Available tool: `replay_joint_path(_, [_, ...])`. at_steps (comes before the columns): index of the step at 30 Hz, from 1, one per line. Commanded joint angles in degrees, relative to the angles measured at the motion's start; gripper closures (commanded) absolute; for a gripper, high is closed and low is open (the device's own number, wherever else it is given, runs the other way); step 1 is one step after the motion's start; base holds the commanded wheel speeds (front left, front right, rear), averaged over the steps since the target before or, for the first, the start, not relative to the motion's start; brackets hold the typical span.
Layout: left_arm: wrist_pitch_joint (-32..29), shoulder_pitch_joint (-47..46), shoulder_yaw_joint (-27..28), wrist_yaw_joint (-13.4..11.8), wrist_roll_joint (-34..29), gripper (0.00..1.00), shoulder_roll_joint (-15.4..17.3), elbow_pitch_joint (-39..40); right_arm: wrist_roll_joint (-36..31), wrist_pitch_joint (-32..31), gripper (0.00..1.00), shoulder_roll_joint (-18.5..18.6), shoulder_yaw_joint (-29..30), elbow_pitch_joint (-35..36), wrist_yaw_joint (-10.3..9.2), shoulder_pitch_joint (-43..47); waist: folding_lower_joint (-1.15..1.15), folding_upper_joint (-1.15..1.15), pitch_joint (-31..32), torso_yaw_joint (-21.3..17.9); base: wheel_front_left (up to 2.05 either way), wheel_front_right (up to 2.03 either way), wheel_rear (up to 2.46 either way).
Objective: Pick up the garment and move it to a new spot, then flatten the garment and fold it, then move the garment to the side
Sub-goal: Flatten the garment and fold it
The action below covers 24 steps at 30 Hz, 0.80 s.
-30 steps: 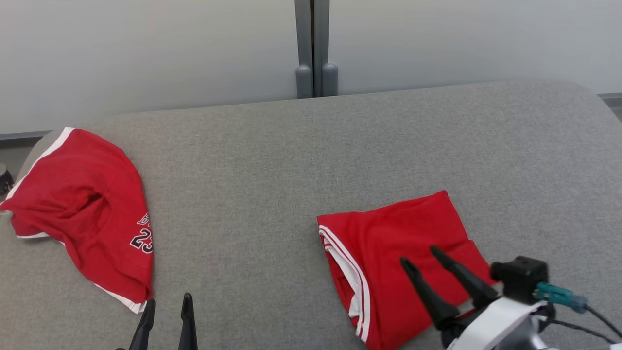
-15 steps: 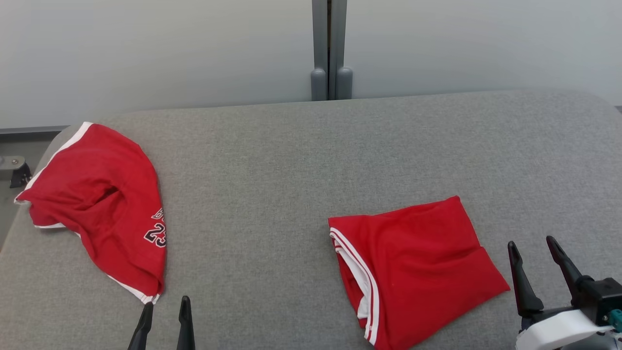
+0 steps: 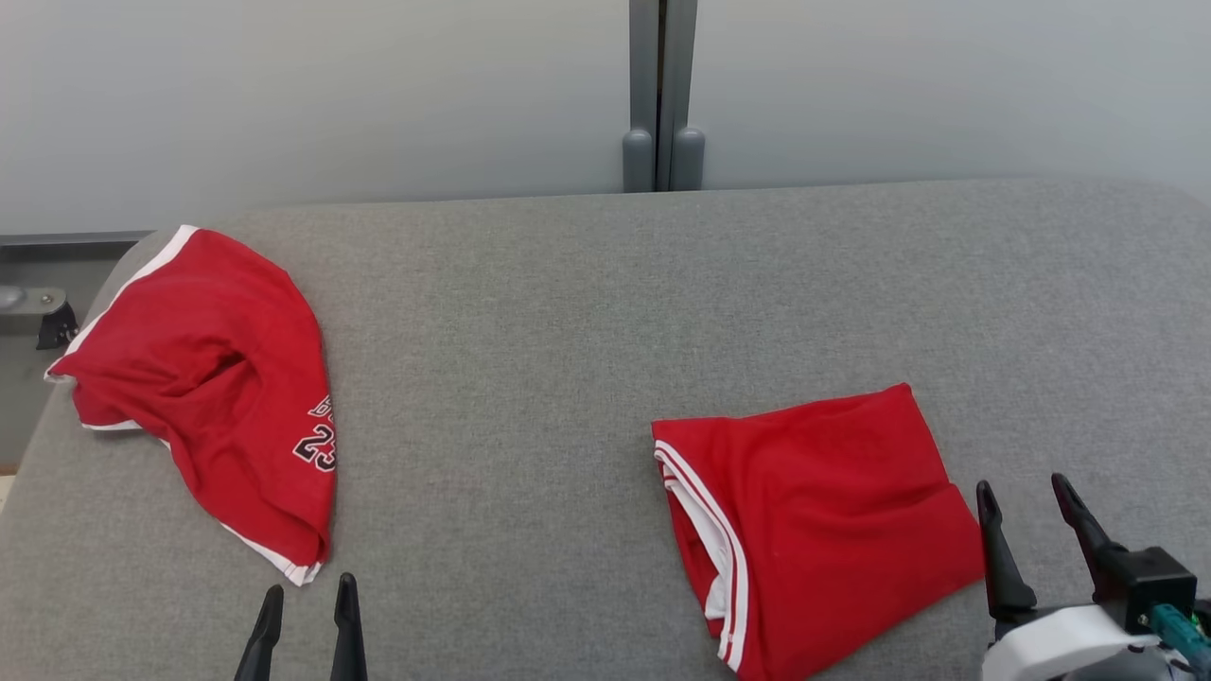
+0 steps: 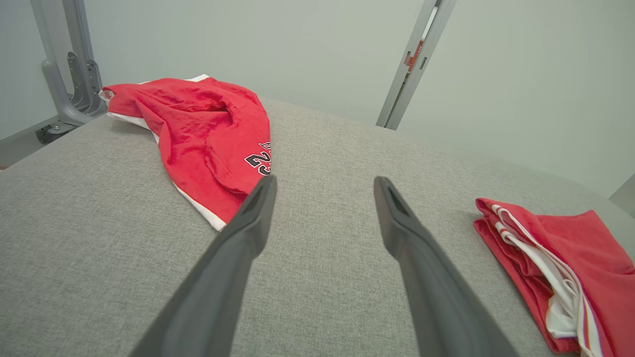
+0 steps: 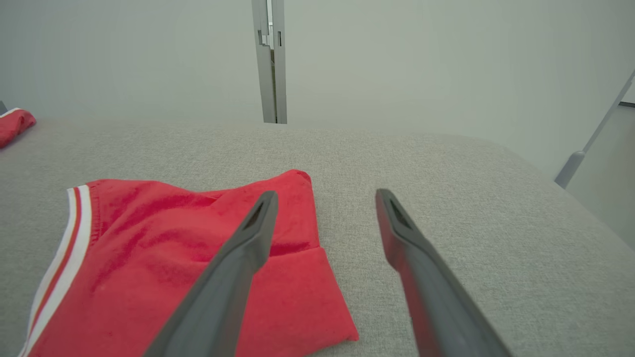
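So here's where this one stands. One round of the job looks basically finished to me. The folded garment (image 3: 814,530) lies as a fairly neat red rectangle near the front edge of the surface (image 3: 568,331), toward the right side, with its white-striped hem facing the middle. From how it lies, I'd guess it's been picked up, flattened, folded and parked aside.

The right tool (image 3: 1022,484) sits just beside that folded piece, on its right. Its fingers are spread apart with nothing between them, and it isn't touching the cloth as far as I can tell. The left tool (image 3: 309,586) is at the front edge on the left, also spread wide and empty.

Then there's the crumpled garment (image 3: 208,378), bunched up along the left edge of the surface and reaching toward the back left corner. The "23" print shows on the side facing the middle. It has a deep hollow in its middle, so it's definitely not flat or folded.

If that one counts, everything is still left for it: grab, move to the open middle, flatten, fold, shift aside. The left tool is the nearer one, I'd say.
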<state>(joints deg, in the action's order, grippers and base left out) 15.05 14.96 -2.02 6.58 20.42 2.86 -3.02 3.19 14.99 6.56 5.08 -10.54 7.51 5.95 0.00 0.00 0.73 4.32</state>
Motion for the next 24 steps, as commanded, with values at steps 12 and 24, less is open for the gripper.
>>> replay_joint_path(12, [0.16,-4.43,-0.68,0.71,-0.63,0.0,0.1,-0.12,6.12,-17.43,0.0,8.53,-8.95,-10.8,-0.07,-19.36,0.0,0.0,-7.25,-0.83,0.0,0.0,0.0])
replay_joint_path(24, [0.16,-7.61,-1.09,1.0,-0.46,0.0,0.09,-1.43,16.3,-33.21,0.58,11.66,-15.36,-19.29,-0.06,-27.23,0.0,0.0,-10.6,2.06,0.0,0.0,0.0])
